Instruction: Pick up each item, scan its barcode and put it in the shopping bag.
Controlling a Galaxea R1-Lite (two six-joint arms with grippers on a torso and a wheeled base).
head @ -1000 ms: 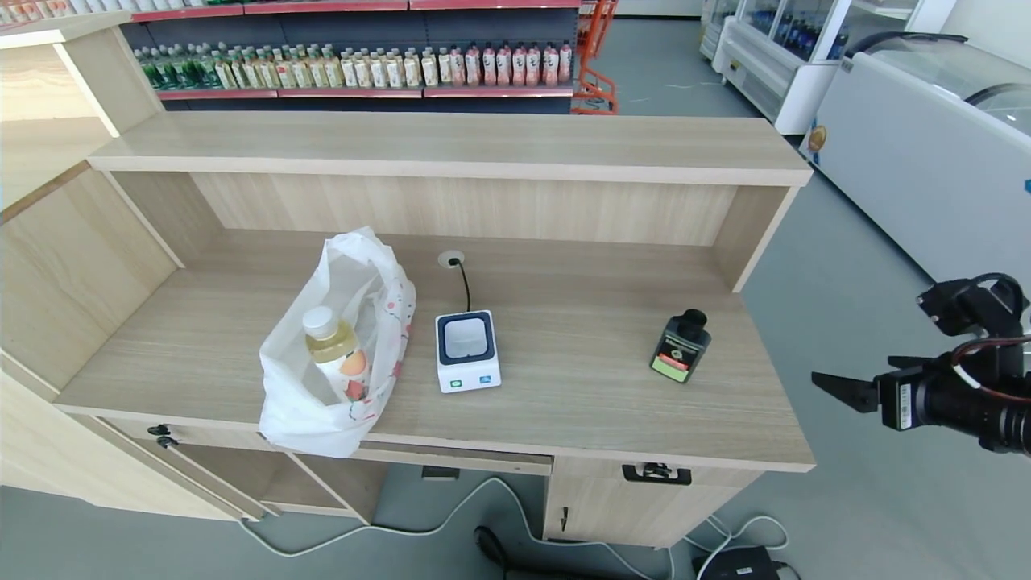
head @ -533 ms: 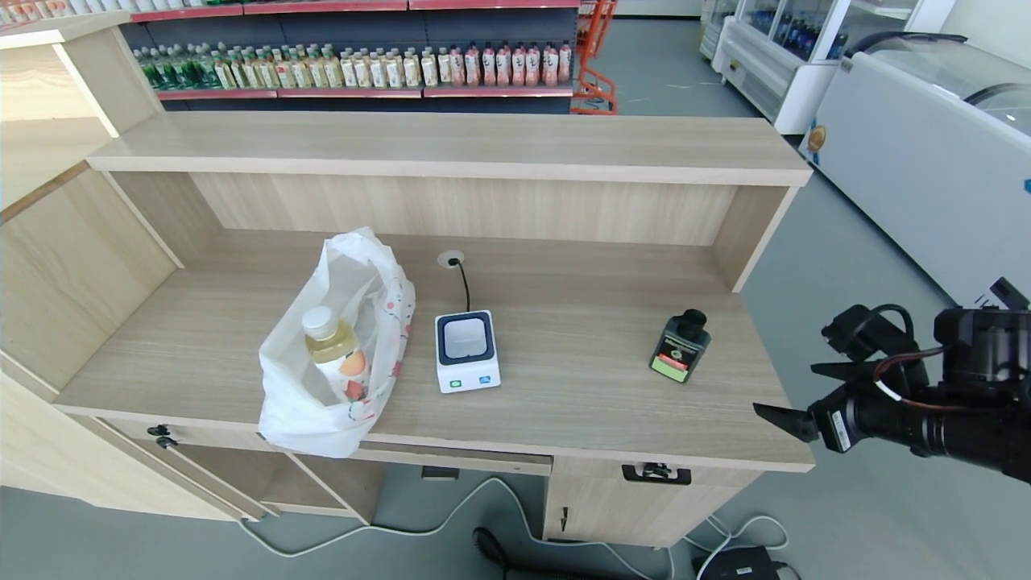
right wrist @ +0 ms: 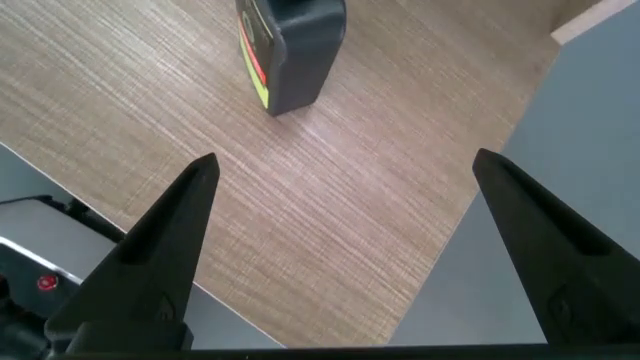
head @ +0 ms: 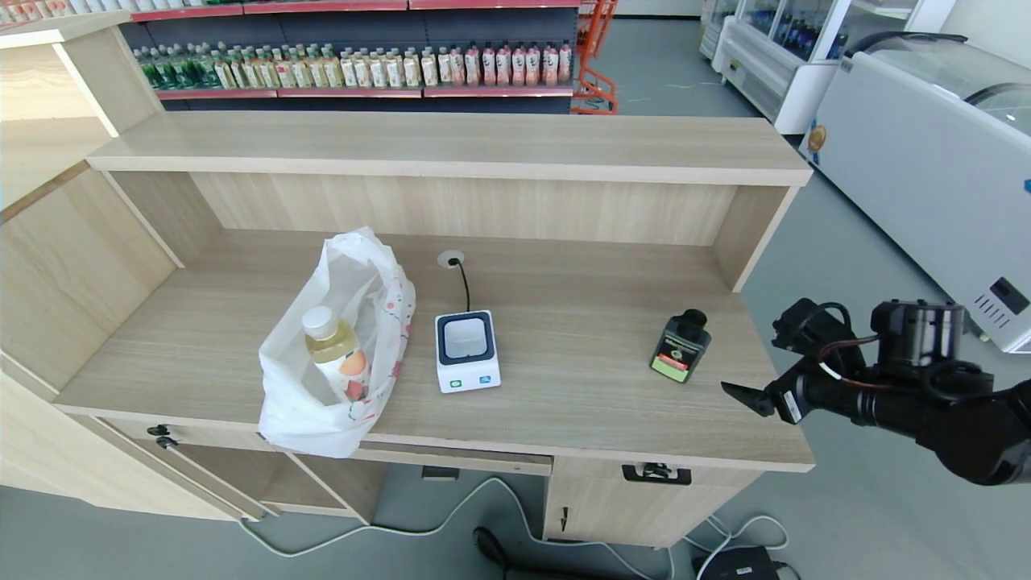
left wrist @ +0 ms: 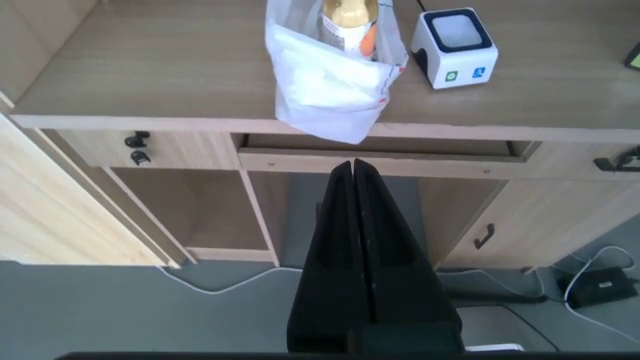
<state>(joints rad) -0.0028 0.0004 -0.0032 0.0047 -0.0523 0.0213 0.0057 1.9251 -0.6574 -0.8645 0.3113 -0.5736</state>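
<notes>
Bottle (head: 681,346) stands just beyond the spread right pincer (right wrist: 345,158), apparently untouched.

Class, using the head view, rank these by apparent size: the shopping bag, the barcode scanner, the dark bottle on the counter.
Largest: shopping bag.
Next: barcode scanner.
Smallest: dark bottle, though it looks only slightly smaller than the scanner, so that ranking is close.

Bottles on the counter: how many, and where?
2. A pale drink bottle stands inside the shopping bag; a dark bottle stands right of the scanner. The bag could hide more.
</notes>
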